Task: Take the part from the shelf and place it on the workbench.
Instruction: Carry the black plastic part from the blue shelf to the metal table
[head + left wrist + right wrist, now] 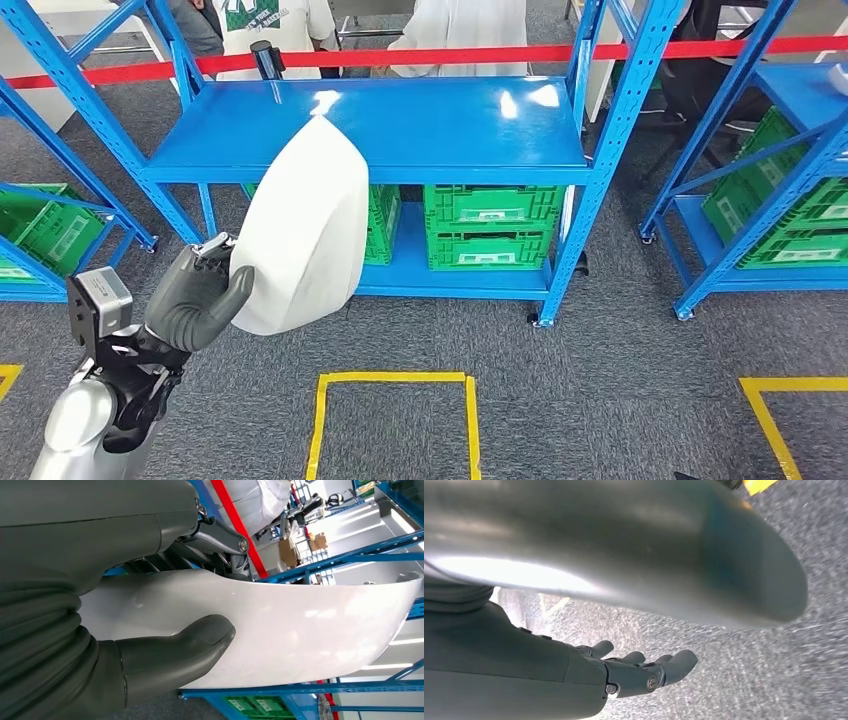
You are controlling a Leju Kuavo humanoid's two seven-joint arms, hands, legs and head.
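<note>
- The white curved part, a smooth shell-like panel, is held up in the air in front of the blue shelf; in the head view its upper tip overlaps the shelf's top deck and its lower edge hangs over the grey carpet
- The left hand grips the part at its lower left edge; the thick grey thumb presses flat on the near white face, and the darker fingers reach round the far side, so the panel's edge sits pinched between them
- In the left wrist view the part stretches away from the hand, its far end free and touching nothing
- The right hand hangs above the carpet; its fingers are stretched out, slightly apart, with nothing in them
- Green crates stand on the shelf's lower deck, behind and beside the part
- A red barrier tape runs behind the shelf; people in white tops stand beyond it
- Yellow tape marks a rectangle on the carpet below the part
</note>
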